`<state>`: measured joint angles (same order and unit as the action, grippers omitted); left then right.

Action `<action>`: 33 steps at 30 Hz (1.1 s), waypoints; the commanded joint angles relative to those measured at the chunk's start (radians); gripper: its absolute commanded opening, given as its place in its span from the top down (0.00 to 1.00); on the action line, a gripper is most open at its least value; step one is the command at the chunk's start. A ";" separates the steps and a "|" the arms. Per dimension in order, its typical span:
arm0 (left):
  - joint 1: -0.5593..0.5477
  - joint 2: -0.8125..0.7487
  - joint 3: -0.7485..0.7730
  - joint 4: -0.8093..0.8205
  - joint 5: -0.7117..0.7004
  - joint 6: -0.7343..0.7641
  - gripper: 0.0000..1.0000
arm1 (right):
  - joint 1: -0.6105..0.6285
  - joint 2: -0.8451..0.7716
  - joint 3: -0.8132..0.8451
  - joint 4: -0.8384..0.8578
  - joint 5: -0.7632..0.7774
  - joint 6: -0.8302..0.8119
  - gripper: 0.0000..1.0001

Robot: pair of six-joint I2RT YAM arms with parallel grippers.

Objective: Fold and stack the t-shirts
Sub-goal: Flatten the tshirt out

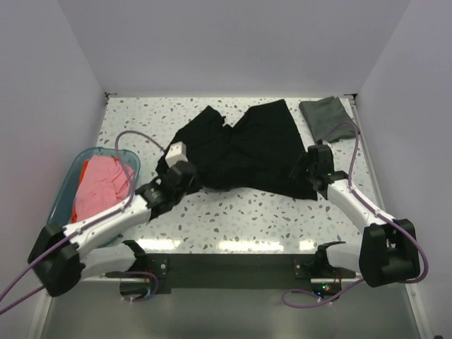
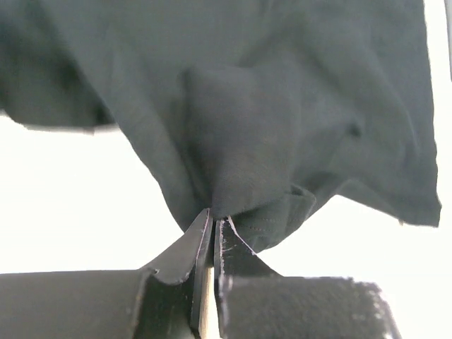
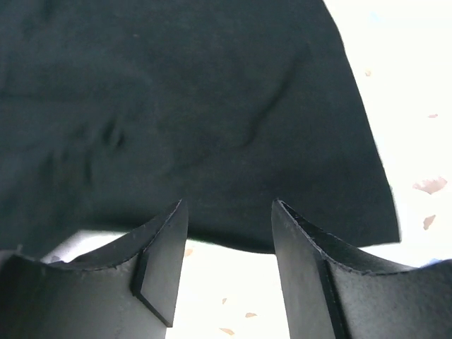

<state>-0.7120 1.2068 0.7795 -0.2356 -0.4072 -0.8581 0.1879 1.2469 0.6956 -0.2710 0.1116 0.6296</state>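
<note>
**Black shirt pinched on the left, its right corner not yet taken**

The black t-shirt point(image 1: 240, 148) lies rumpled across the middle of the speckled surface point(image 1: 240, 212). Its long axis runs roughly left to right, and its near edge stretches between the two arms. The cloth is matte, soft and creased, bunched toward the far left and flatter on the right, where the edge reads as a clean straight line.

The left gripper point(image 2: 214, 219) is clenched on a fold at the shirt's near-left edge. Its wrist view shows the cloth gathered into a peak right at the closed fingertips, with a stitched edge curling beside them.

The right gripper point(image 3: 229, 208) is released and grasps nothing. Its jaws stand apart with bare surface showing between them. The shirt's near-right edge lies just behind the tips, toward the arm bases, with the corner a little to the right. I judge that this arm needs to draw back onto that edge before the cloth can be spread out.

A folded grey-green t-shirt point(image 1: 326, 119) rests at the far right corner. On the left, a pink t-shirt point(image 1: 102, 183) and an orange-red t-shirt point(image 1: 83, 173) wait in a teal tub point(image 1: 106, 150).
</note>
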 commanded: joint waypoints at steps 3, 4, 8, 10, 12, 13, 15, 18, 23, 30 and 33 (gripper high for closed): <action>-0.174 -0.228 -0.342 -0.099 -0.088 -0.390 0.93 | -0.008 -0.056 -0.038 -0.094 0.121 0.039 0.43; -0.194 -0.237 -0.364 -0.113 -0.100 -0.410 0.87 | -0.010 -0.056 -0.045 -0.114 0.132 0.047 0.42; -0.245 -0.236 -0.335 -0.189 -0.126 -0.426 0.49 | -0.015 -0.058 -0.059 -0.132 0.145 0.070 0.41; -0.257 -0.242 -0.295 -0.251 -0.171 -0.417 0.46 | -0.016 -0.061 -0.061 -0.135 0.154 0.078 0.40; -0.257 -0.268 -0.238 -0.315 -0.205 -0.414 0.40 | -0.018 -0.061 -0.061 -0.139 0.172 0.081 0.40; -0.257 -0.285 -0.205 -0.342 -0.247 -0.421 0.39 | -0.019 -0.063 -0.059 -0.148 0.178 0.081 0.40; -0.257 -0.291 -0.171 -0.417 -0.301 -0.446 0.35 | -0.025 -0.064 -0.061 -0.151 0.186 0.085 0.39; -0.245 -0.257 -0.119 -0.421 -0.369 -0.414 0.28 | -0.028 -0.061 -0.067 -0.145 0.189 0.096 0.39; -0.154 -0.090 -0.013 -0.285 -0.314 -0.193 0.31 | -0.034 -0.029 -0.076 -0.132 0.177 0.101 0.40; -0.043 0.137 0.076 -0.136 -0.128 -0.019 0.40 | -0.061 -0.020 -0.103 -0.100 0.175 0.099 0.43; -0.030 0.229 0.130 -0.099 -0.090 0.008 0.44 | -0.073 -0.015 -0.110 -0.086 0.169 0.093 0.45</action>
<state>-0.7544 1.3720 0.8242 -0.4400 -0.5575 -0.9386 0.1287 1.2243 0.5953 -0.3996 0.2634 0.7147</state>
